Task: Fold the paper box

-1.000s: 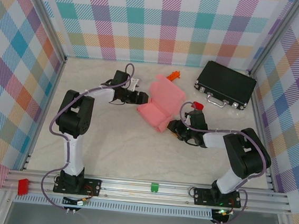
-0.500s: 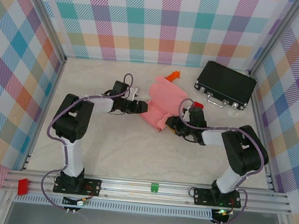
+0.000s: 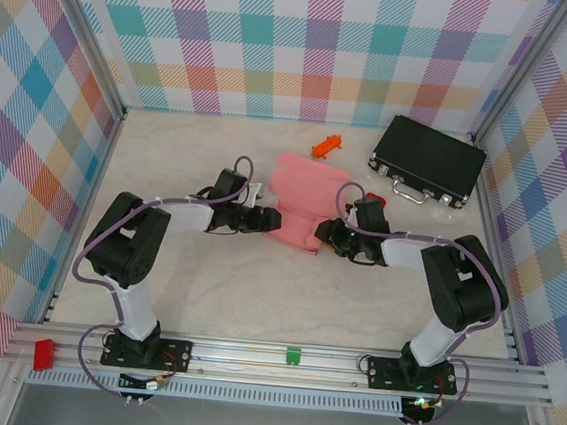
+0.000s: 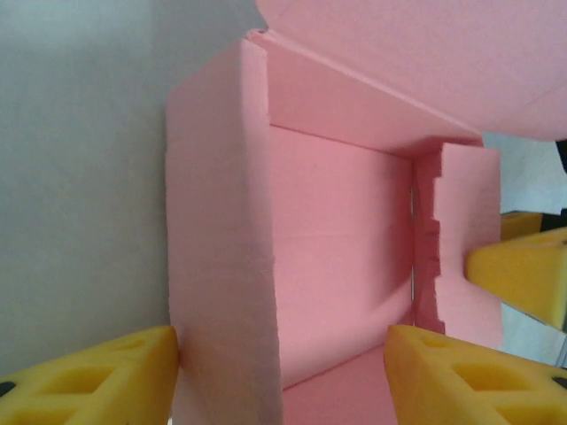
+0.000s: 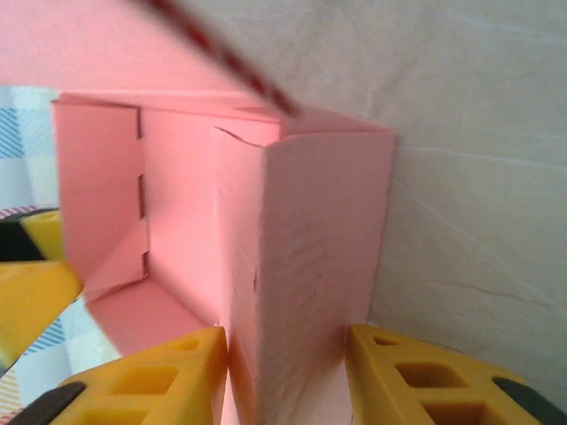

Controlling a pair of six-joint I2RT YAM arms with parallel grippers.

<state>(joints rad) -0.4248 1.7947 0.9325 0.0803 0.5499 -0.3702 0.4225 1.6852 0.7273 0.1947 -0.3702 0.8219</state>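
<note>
Right wrist: right jaws pinch 1 wall of the paper box (image 5: pixel 301 248).

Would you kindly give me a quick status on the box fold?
Left gripper open, straddling paper box wall. Right gripper astride opposite wall. Nothing obstructing.

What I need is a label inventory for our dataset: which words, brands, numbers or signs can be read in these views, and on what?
No text can be read.
Pink thin cardboard paper box: plain, no print on any face shown.
Black hard rectangular case: no legible mark; anything there is too small to read.
Small orange object: no lettering visible.
</note>
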